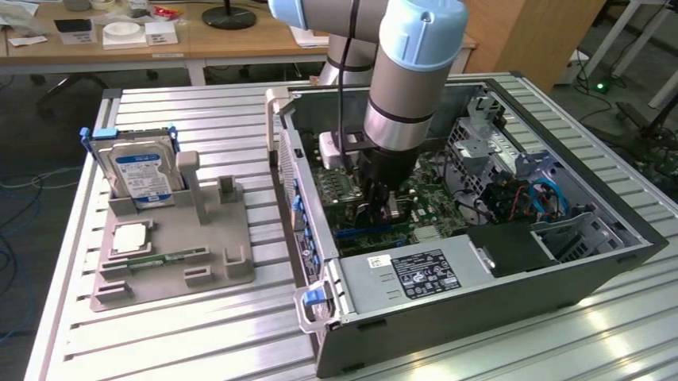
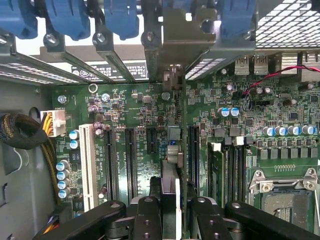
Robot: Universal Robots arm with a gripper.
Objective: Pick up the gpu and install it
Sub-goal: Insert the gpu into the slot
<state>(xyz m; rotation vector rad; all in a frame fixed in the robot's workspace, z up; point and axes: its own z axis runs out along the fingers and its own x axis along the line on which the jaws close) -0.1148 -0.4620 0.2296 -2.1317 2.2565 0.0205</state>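
Note:
My gripper (image 2: 172, 216) is shut on the gpu (image 2: 172, 150), a thin dark card that I see edge-on in the wrist view. The card stands upright over the green motherboard (image 2: 140, 105), between two black expansion slots (image 2: 131, 162). Its pale metal bracket (image 2: 182, 35) sits against the case's rear slot openings. Whether the card's lower edge is seated in a slot is hidden by the card itself. In the exterior view the gripper (image 1: 388, 202) reaches down into the open computer case (image 1: 466, 317), with the arm covering most of the card.
Blue slot clips (image 2: 75, 20) line the case's rear wall. A CPU socket (image 2: 285, 195) and memory slots (image 2: 225, 170) lie beside the card, and a braided cable bundle (image 2: 25, 132) lies on the other side. Outside the case, a grey holder (image 1: 217, 258) carries the hard drive (image 1: 143, 175) and a memory stick (image 1: 170, 258).

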